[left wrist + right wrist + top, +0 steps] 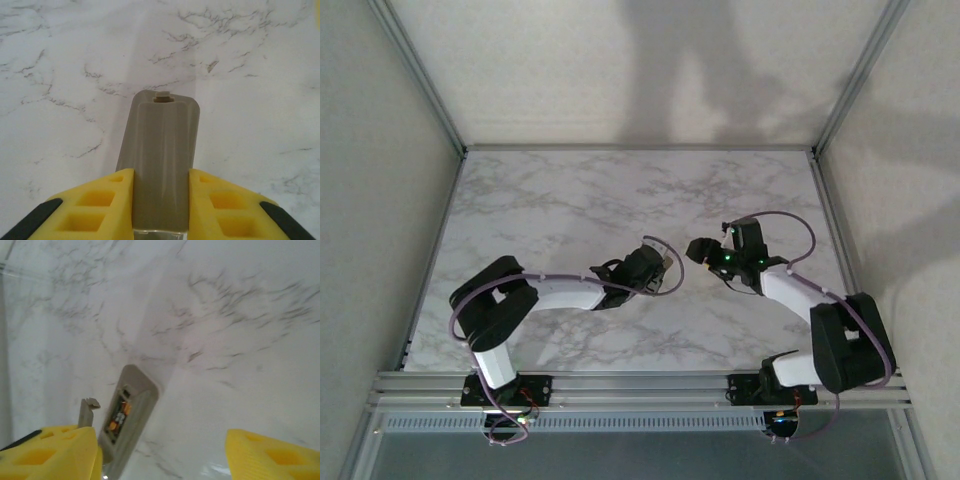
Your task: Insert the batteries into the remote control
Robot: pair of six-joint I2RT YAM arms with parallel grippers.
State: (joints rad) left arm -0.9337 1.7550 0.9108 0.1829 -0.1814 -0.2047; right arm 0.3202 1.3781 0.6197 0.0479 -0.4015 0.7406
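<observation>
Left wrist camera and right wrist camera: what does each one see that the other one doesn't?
Left wrist view: the left hand squeezing the remote control, seen as a plain tan side with a little tab at the far end. Right wrist view: the right hand open, a battery with orange marks sitting in the remote's slot, and a small grey piece beside one finger. Both: the remote control and the marble table.

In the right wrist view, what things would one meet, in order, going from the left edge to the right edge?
Right gripper's yellow plastic finger → grey-tan rectangular remote control → other yellow finger
</observation>
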